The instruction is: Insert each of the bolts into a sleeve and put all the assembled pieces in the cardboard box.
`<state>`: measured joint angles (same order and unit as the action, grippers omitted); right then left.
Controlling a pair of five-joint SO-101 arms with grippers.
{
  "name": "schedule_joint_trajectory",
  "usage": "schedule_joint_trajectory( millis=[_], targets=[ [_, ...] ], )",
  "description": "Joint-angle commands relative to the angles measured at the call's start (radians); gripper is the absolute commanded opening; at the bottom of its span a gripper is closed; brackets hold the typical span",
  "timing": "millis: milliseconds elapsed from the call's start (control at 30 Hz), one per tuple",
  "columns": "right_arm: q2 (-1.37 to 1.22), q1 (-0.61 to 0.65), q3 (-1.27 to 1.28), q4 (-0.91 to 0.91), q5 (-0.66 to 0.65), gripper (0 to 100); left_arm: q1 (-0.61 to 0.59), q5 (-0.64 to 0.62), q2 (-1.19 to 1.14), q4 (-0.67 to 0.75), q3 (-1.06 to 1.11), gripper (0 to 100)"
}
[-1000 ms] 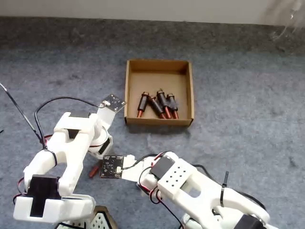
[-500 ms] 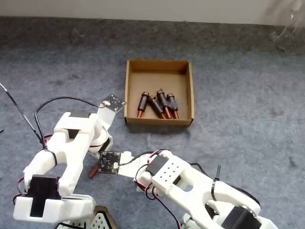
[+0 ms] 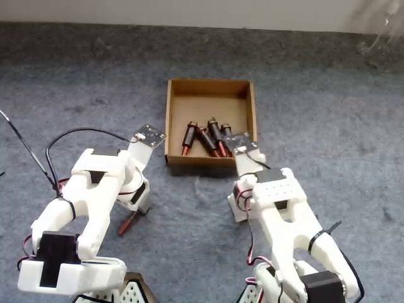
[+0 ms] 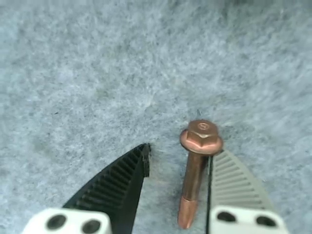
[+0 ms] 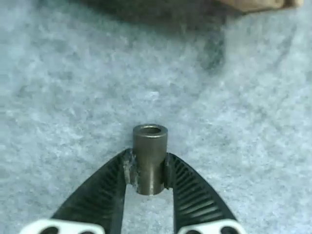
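The bolt [image 3: 128, 222] lies along twelve-to-six o'clock inside the spread left gripper [image 4: 180, 151]. The right gripper [image 5: 148, 157] pinches a sleeve [image 5: 149, 146]. The box [image 3: 169, 120] at twelve holds four assembled pieces [image 3: 208, 139].

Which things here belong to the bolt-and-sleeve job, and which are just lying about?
Job: bolt, sleeve in the right claw, cardboard box, four assembled pieces inside it.
Lying about: grey carpet.

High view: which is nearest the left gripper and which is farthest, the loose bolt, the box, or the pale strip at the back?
1. Loose bolt, lying between the left gripper's open fingers.
2. Box, ahead and to the right.
3. Pale strip, along the far edge.
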<state>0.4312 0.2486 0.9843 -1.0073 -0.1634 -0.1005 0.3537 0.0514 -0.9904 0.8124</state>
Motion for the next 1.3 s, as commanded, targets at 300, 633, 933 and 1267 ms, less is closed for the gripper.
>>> schedule_joint_trajectory(
  millis=[300,633,933,1267],
  targets=[
    [0.041,-0.028,0.019,0.076,0.066,0.3,-0.024,-0.393,-0.002,-0.160,-0.328,0],
    [0.033,-0.031,0.021,0.076,0.071,0.3,0.015,-0.836,-0.005,-0.236,-0.435,0],
    [0.033,-0.031,0.021,0.076,0.068,0.3,0.008,-0.905,-0.004,-0.242,-0.349,25],
    [0.031,-0.030,0.022,0.076,0.068,0.3,-0.019,0.376,0.004,-0.249,-0.437,12]
  ],
)
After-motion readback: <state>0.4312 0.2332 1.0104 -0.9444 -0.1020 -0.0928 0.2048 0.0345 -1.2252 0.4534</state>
